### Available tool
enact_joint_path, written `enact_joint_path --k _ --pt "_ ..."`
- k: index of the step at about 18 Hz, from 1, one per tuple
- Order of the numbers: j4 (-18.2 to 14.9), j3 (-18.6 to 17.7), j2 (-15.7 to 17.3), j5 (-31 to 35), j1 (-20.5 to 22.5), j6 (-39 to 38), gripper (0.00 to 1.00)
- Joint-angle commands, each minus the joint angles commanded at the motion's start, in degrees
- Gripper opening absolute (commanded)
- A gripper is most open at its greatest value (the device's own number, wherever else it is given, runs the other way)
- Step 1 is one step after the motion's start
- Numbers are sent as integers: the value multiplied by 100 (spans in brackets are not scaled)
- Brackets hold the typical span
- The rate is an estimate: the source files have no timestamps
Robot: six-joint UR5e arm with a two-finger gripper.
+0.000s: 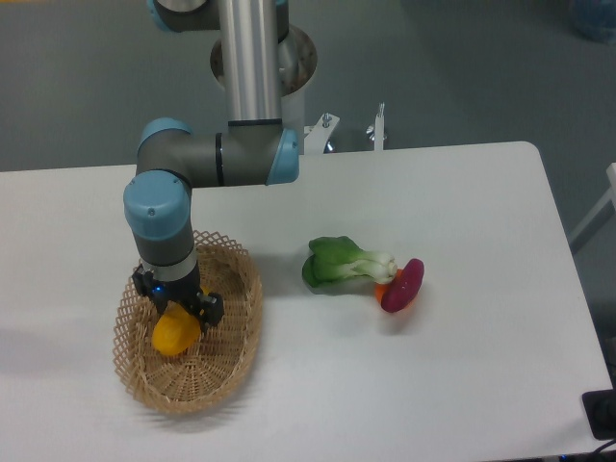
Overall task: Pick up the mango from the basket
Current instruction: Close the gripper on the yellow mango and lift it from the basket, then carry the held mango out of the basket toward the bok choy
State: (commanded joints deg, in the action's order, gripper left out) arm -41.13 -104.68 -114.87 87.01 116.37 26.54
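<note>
Because the mango (174, 333) lies down inside the basket (231, 361), the arm comes at it from straight above, its wrist column standing nearly upright over the basket's left half so that the pincer (179, 313) can reach past the raised lattice rim without knocking it. The pincer is down at the fruit, its dark fingers showing on either side of the mango's upper end, one at the left and one at the right; whether the pads press firmly on the fruit cannot be told from this one view. The mango appears low in the basket, its yellow-orange body showing below the fingers against the woven floor, and I judge it not lifted clear. Nothing else is visible in the basket, though the arm hides part of its interior. The basket itself rests on the white worktop (462, 212), toward the front left. Well apart to the right, outside any container, a green bok choy (342, 264) lies on its side, and a dark magenta vegetable (402, 285) leans just beside its stalk end, with a small orange piece (382, 283) tucked between them. None of these stand in the way of a straight lift of the pincer.
</note>
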Motion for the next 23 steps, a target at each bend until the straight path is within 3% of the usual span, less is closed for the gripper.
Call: enact_joint_path --k 3,10,14,20,23 --pt "0 0 17 18 0 9 44" --pt "0 52 61 9 0 18 40" --pt "-17 324 290 9 26 61 40" --pt "-105 597 747 -157 720 140 41" --pt "-114 677 923 -193 1150 693 41"
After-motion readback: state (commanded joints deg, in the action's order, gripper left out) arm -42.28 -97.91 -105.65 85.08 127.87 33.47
